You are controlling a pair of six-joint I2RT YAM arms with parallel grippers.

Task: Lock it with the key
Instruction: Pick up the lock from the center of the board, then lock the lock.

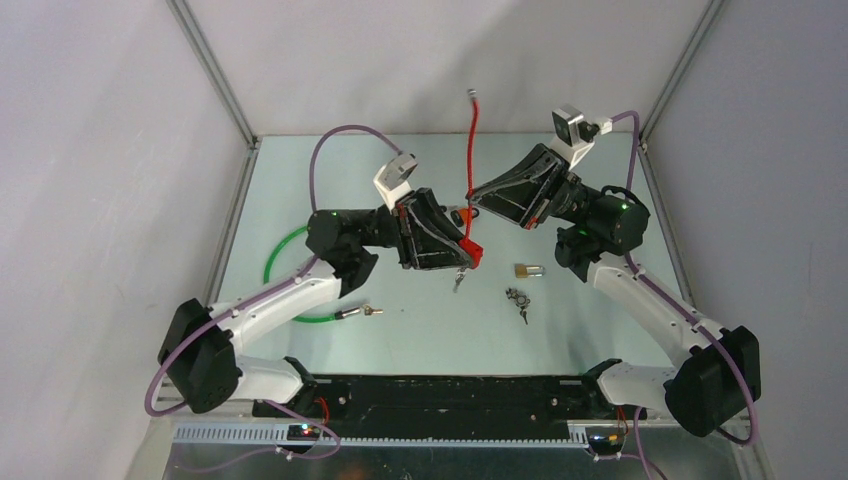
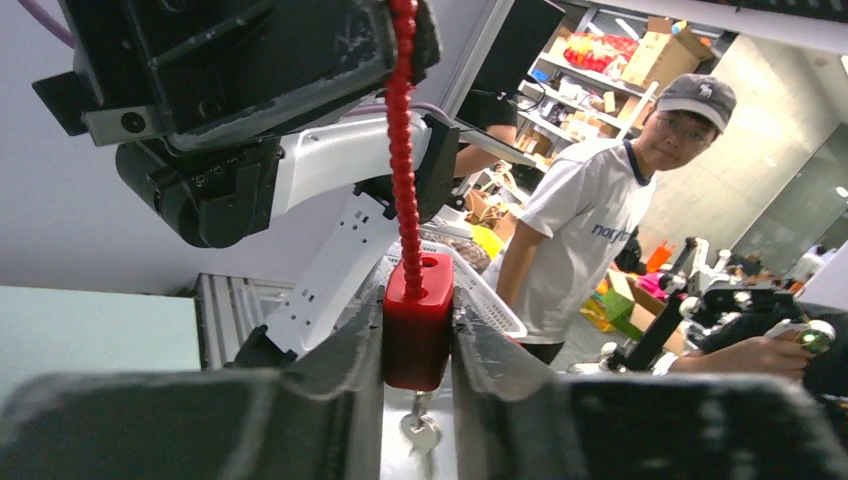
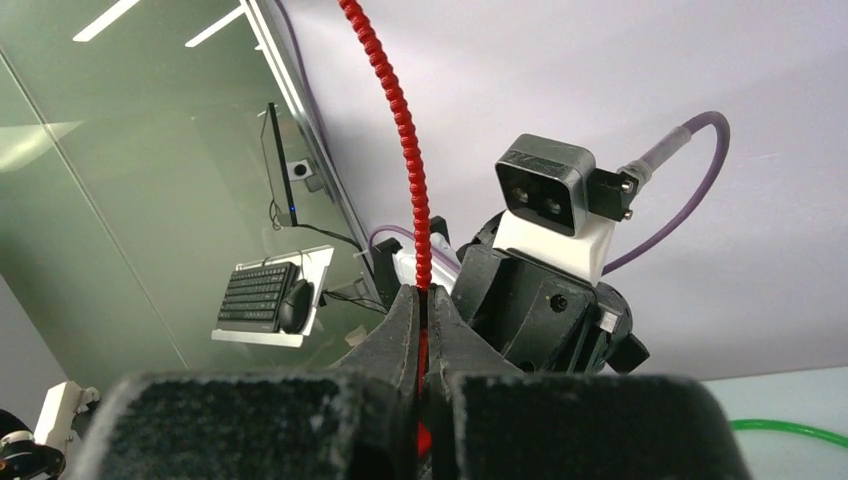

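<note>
My left hand (image 2: 418, 345) grips the red lock body (image 2: 417, 310), key (image 2: 421, 435) dangling below; my right hand (image 3: 424, 330) pinches its red cable (image 3: 405, 130). Lock steadied; next, I reckon, one hand must turn that key.

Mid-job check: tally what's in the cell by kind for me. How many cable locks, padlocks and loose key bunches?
Cable locks: 2 (red cable lock, green cable lock)
Padlocks: 1 (brass padlock)
Loose key bunches: 1 (key bunch)
Total: 4
</note>
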